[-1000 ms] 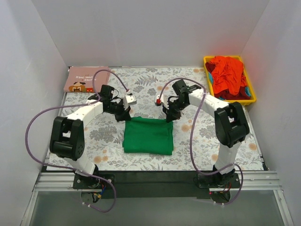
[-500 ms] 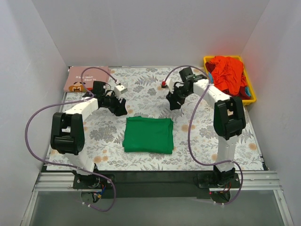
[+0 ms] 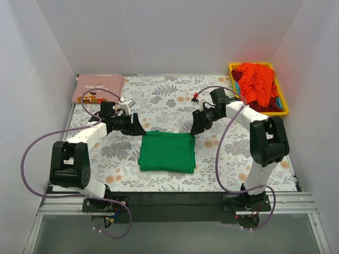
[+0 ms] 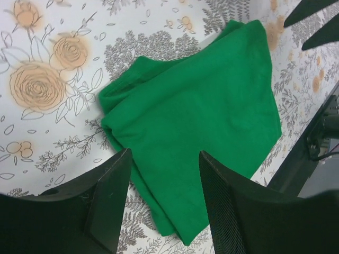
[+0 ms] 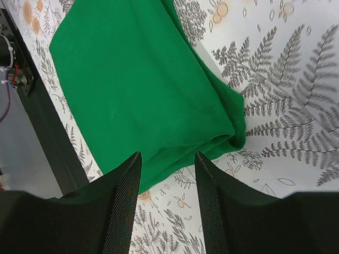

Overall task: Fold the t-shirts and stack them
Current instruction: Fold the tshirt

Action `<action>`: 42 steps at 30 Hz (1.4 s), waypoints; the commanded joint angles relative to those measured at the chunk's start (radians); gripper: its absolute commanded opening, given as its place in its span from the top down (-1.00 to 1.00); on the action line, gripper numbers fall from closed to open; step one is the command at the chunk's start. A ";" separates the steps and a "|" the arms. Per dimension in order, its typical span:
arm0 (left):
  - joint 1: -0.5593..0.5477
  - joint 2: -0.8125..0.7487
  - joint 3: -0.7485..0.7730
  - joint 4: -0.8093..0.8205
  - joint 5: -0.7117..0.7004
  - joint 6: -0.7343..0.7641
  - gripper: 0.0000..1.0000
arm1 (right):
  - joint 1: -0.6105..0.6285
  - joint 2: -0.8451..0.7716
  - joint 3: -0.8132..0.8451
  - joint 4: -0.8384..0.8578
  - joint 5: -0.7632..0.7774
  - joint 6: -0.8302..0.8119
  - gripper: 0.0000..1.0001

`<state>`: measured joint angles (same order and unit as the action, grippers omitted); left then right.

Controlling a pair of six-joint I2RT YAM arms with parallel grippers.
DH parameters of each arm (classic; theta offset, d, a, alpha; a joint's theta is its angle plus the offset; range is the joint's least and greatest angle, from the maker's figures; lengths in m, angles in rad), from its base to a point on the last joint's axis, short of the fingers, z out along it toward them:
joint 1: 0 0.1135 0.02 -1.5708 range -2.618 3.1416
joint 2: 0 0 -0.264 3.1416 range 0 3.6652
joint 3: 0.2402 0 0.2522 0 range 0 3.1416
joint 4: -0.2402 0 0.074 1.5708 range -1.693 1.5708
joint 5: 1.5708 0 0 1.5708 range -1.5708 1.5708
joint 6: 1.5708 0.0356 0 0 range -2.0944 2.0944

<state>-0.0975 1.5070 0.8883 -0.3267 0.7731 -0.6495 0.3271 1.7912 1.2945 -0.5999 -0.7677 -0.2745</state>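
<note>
White walls [image 3: 175, 37] stand close on three sides of the table, and a flowery cloth [image 3: 159, 100] covers it up to a black strip [image 3: 175, 200] at the near edge. The green t-shirt [image 3: 167, 152] lies folded into a neat square in the middle, close to the near edge, with its thick folded edge at the far side. The left gripper [image 3: 139, 128] hangs just over the far left corner of the shirt, and the right gripper [image 3: 194, 128] hangs just over the far right corner. Both have their fingers partly spread with nothing between them (the wrist cameras show green shirt and cloth through the gaps). The pink t-shirt [image 3: 98, 87] lies flat in the far left corner, touching the wall edge, close to the left arm. The yellow bin [image 3: 284, 103] sits in the far right corner, heaped with red-orange t-shirts [image 3: 257, 84]. Wide bare cloth shows behind the grippers and on both sides of the green shirt.
</note>
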 commanded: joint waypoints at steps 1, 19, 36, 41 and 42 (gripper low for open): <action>-0.001 0.018 -0.012 0.061 -0.055 -0.117 -0.04 | -0.002 0.034 -0.040 0.115 -0.053 0.139 -0.04; 0.007 0.266 0.037 0.147 -0.047 -0.206 1.00 | -0.042 0.191 0.031 0.161 -0.047 0.179 0.97; 0.071 0.287 0.138 0.160 0.049 -0.191 0.13 | -0.091 0.231 0.221 0.157 0.041 0.156 0.05; 0.074 0.079 0.017 0.051 0.089 -0.188 0.07 | -0.118 0.023 0.064 0.111 -0.027 0.199 -0.10; 0.073 0.055 -0.023 0.040 0.100 -0.199 0.08 | -0.112 -0.004 0.025 0.111 -0.047 0.207 -0.07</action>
<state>-0.0170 1.6836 0.9333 -0.2138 0.8051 -0.8524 0.2211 1.9343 1.3994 -0.4442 -0.7334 -0.0971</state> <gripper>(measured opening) 0.464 0.543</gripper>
